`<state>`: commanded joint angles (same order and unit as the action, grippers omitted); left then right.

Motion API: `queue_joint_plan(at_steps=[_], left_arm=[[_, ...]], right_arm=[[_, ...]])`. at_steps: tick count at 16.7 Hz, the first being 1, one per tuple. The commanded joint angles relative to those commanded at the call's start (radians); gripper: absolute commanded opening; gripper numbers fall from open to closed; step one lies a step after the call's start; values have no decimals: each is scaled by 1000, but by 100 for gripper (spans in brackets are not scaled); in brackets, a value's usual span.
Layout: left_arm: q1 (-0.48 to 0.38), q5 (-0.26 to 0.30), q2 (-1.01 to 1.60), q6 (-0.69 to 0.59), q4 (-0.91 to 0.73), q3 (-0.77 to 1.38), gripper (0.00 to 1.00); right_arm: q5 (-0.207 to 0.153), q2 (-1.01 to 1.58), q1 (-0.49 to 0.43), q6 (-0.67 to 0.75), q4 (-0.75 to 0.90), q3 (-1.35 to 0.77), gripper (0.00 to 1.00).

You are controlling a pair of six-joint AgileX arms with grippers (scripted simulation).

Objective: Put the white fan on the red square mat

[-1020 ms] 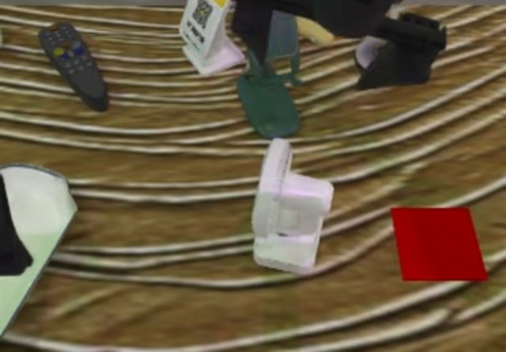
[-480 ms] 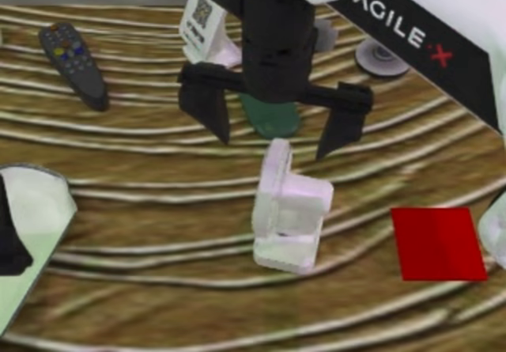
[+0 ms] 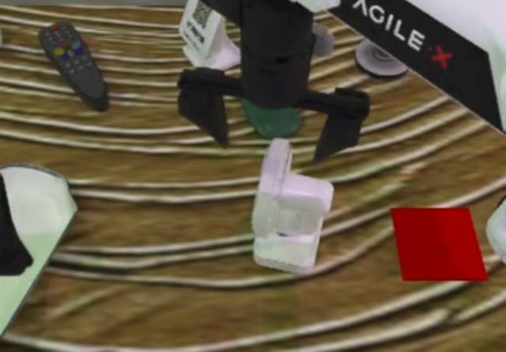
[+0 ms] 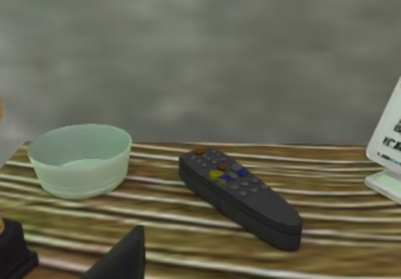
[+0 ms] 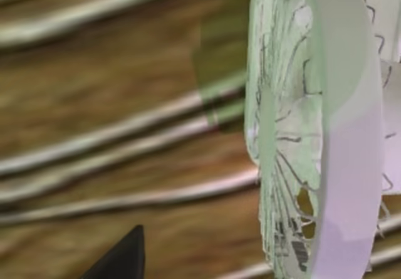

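From the top view I see my right gripper [image 3: 273,130] above the middle of the table, with its two black fingers [image 3: 205,108] spread wide apart and holding nothing. The white fan [image 3: 289,210] stands on the table just in front of these fingers, nearer to the front edge, and its rounded head reaches up to the gap between them. The fingers do not touch the fan; one is to the left of its head and the other to the right, both a little behind it. In the right wrist view the fan's round grille [image 5: 313,128] fills the right side of the picture very close, and only one dark fingertip shows at the edge.

The red square mat [image 3: 437,243] lies flat at the right side of the table, apart from the fan and with bare wood between them.

Behind the gripper I can see a dark green object [image 3: 271,119], partly hidden by the arm, a white sign stand [image 3: 202,32] with a QR code, and a grey round base [image 3: 381,58]. A black remote control [image 3: 73,64] lies at the far left.

My left arm [image 3: 24,233] is parked at the left edge of the table. Its wrist view shows the remote and a pale green bowl [image 4: 80,160].
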<state>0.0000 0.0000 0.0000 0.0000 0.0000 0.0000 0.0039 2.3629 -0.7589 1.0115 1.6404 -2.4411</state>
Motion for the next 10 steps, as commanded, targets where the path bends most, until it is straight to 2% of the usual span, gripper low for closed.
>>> queue_joint_plan(at_steps=[5, 10], left_arm=[[0, 0, 0, 0, 0, 0, 100], [0, 0, 0, 0, 0, 0, 100]], right_arm=[[-1, -53, -3, 3, -163, 230, 100], [-1, -64, -5, 5, -203, 275, 100]])
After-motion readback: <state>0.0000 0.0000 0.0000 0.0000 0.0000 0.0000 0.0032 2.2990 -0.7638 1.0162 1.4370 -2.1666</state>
